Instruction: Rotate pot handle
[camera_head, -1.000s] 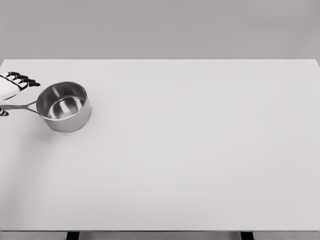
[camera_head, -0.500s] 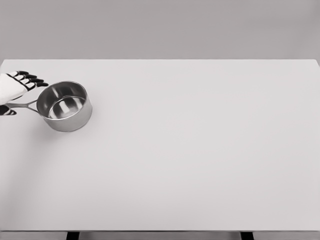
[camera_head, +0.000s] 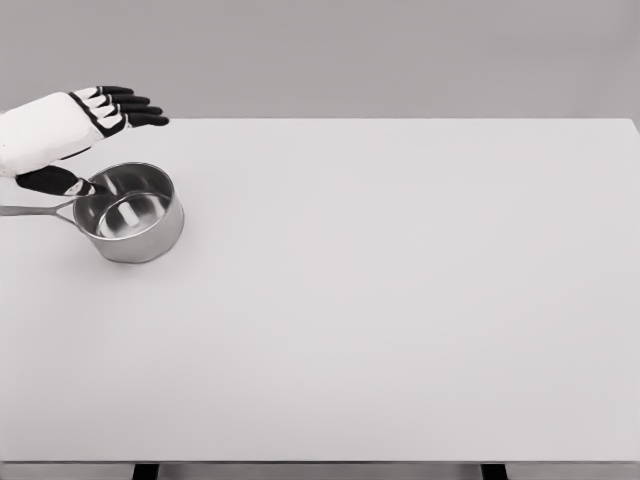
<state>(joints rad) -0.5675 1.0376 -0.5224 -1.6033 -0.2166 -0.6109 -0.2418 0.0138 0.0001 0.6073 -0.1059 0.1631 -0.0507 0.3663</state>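
A wide white bench fills the view, seen from above and in front, with a plain grey wall behind its far edge. A steel pot stands upright near the bench's left edge, towards the far-left corner. The pot is round, shiny and open-topped, and its inside bottom reflects light. Its thin straight handle points left, reaching to the left edge of the view, and lies roughly parallel to the bench's far edge.

The left robot hand enters from the left side, white with black finger segments. It hangs above the far-left part of the bench, just behind and above the pot's rim. Its four fingers are stretched out flat and close side by side, pointing right. The dark thumb is held apart below them, its tip reaching towards the pot's left rim near the handle root; whether it touches the metal cannot be told. The robot hand holds nothing: fingers spread away from the thumb, with the handle lying free below it.

The right arm does not show.
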